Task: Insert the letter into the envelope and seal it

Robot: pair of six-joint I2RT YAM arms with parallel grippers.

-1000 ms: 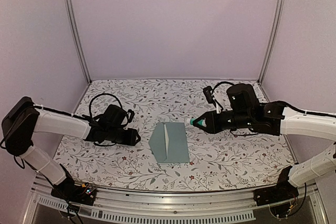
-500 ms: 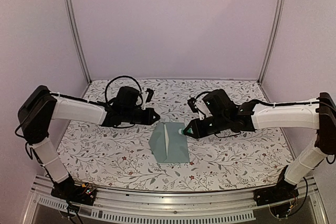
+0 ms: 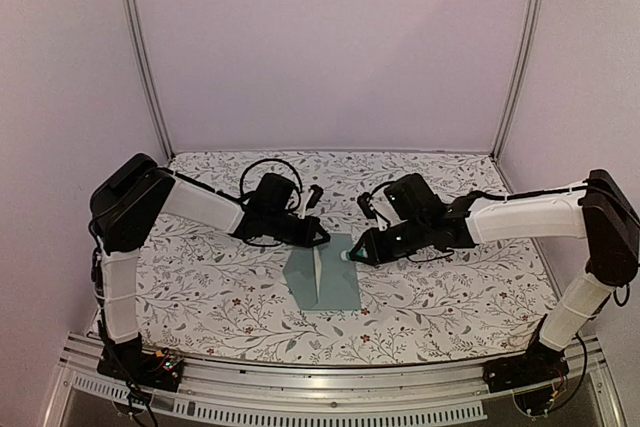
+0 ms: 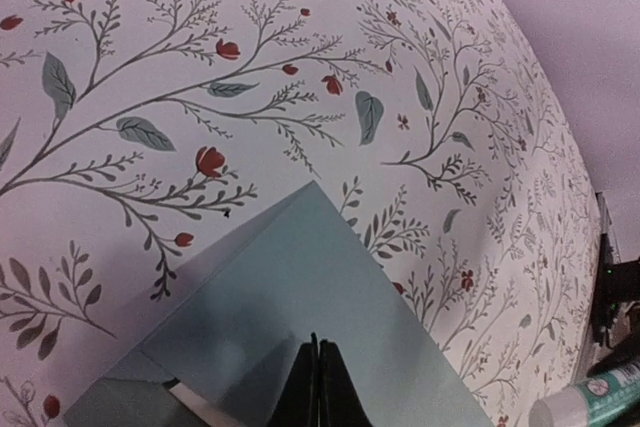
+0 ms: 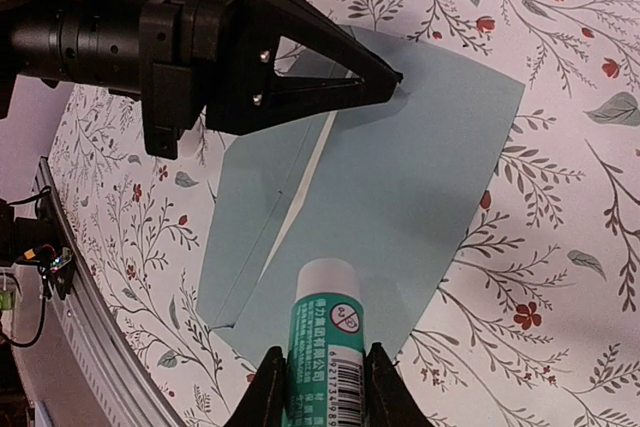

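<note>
The pale teal envelope lies flat mid-table, with a whitish strip along the edge of its flap. The letter is hidden. My left gripper is shut with nothing between its fingers. Its tip sits at the envelope's far edge; the right wrist view shows it there too. My right gripper is shut on a white-and-green glue stick, its white cap pointing over the envelope's right edge. The top view shows the glue stick's cap just inside that edge.
A floral cloth covers the table. Purple walls with metal posts close in the back and sides. A metal rail runs along the front edge. Both arms reach inward and nearly meet above the envelope.
My left arm swung right to the envelope's far edge and its jaws closed. My right arm lowered the glue stick at the envelope's right edge.
</note>
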